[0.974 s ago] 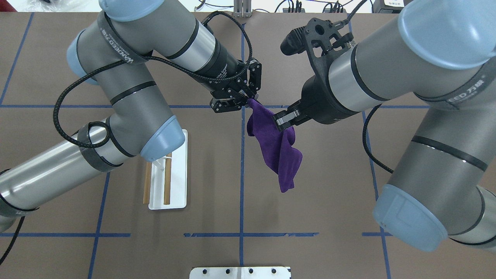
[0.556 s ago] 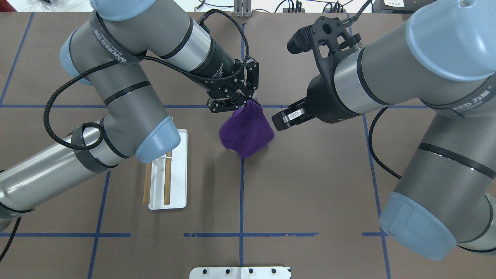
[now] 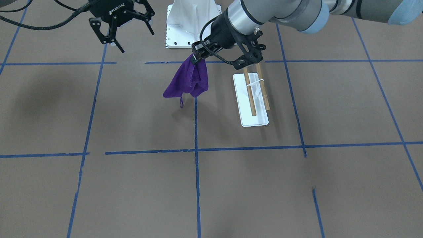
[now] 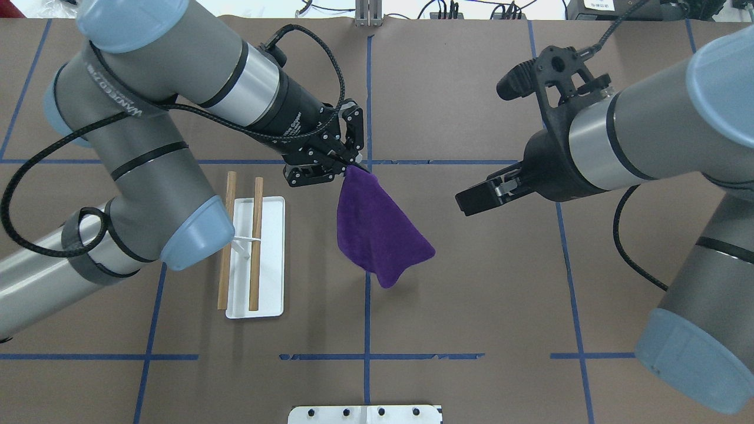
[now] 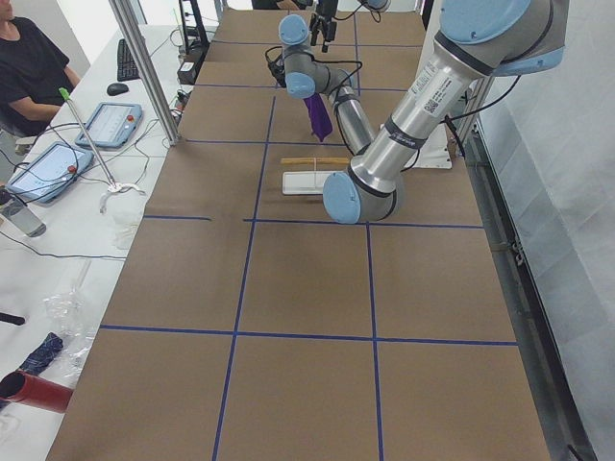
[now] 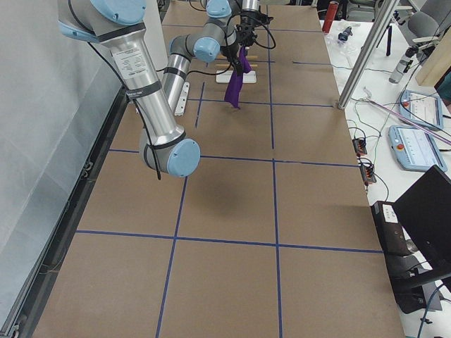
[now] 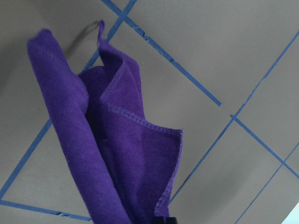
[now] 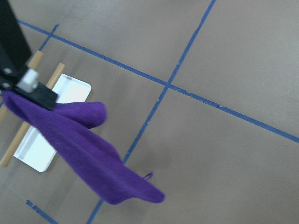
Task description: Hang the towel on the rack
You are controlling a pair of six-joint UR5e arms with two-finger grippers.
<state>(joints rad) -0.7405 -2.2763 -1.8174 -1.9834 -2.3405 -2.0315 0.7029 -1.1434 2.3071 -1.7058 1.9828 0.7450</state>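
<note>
The deep-purple towel hangs in the air by one corner from my left gripper, which is shut on it. It also shows in the front view and fills the left wrist view. The rack stands on the table just left of the towel, with two wooden rods over a white base. In the front view the rack is to the right of the towel. My right gripper is open and empty, well to the right of the towel.
The white robot pedestal plate sits at the table's near edge. Blue tape lines cross the brown table. A person sits at a side desk with tablets, beyond the table's far edge.
My right gripper has let go of the towel and drawn back to the right. My left gripper has carried the towel left, closer to the rack, and the towel now hangs from it alone.
</note>
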